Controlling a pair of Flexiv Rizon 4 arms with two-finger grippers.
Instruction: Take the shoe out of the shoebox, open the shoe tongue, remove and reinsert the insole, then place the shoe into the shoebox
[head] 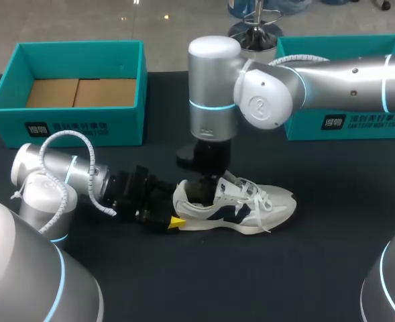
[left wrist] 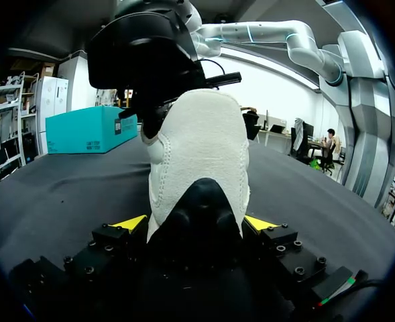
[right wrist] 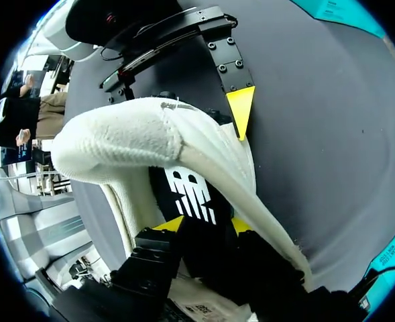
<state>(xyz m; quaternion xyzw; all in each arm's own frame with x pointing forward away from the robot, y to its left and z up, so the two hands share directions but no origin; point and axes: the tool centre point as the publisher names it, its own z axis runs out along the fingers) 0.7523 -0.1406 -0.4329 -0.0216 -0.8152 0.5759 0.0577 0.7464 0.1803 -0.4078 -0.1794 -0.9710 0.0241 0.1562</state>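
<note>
A white shoe (head: 251, 204) with navy panels stands on its sole on the dark table, toe to the right. My left gripper (head: 177, 209) comes in low from the left and is shut on the heel; in the left wrist view the heel (left wrist: 200, 147) fills the gap between both yellow tips of that gripper (left wrist: 196, 223). My right gripper (head: 207, 184) points straight down into the shoe's opening. Seen from the right wrist, this gripper (right wrist: 205, 227) is inside the shoe (right wrist: 117, 144), with its yellow tips closing on the black insole (right wrist: 192, 194), which carries a white logo.
An open teal shoebox (head: 70, 127) with a cardboard floor stands at the back left. A second teal box (head: 345, 121) stands at the back right, behind my right arm. Bare dark tabletop stretches in front of the shoe.
</note>
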